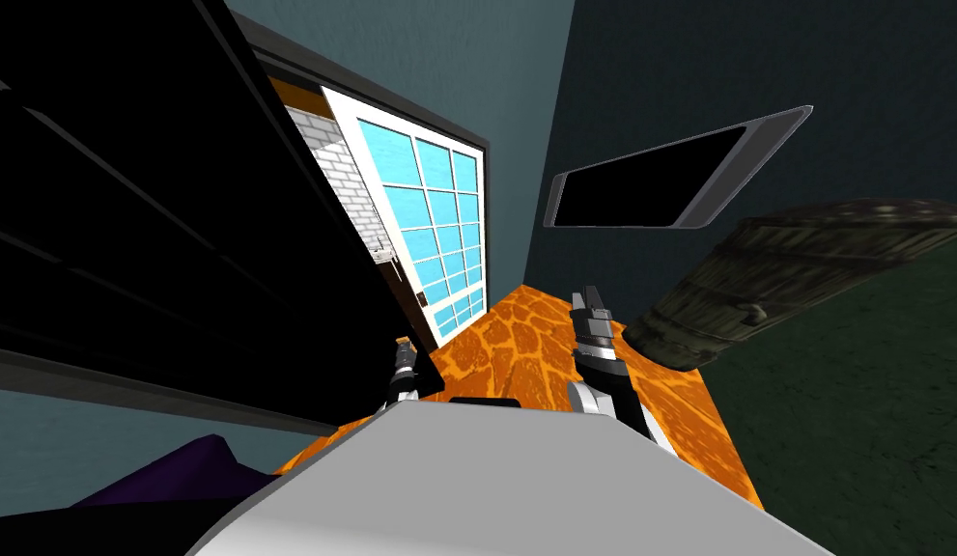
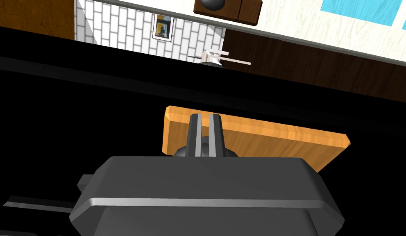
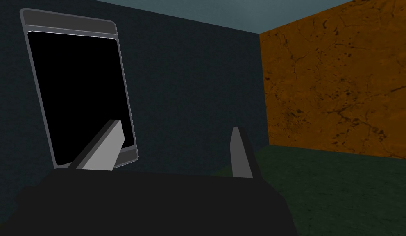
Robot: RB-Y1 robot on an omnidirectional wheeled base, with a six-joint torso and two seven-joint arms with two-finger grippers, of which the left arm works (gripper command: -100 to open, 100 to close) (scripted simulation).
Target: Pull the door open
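Black door [image 1: 177, 241]: wrist view shows narrow left tool [image 2: 204, 117] on orange plate [image 2: 280, 141]; right tool [image 3: 174, 126] wide.

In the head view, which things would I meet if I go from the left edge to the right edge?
black door → white door with blue panes → right gripper → dark green wooden furniture

Black door [image 1: 177, 241], orange handle plate [image 2: 280, 143], orange floor [image 1: 524, 347] (dark-veined).
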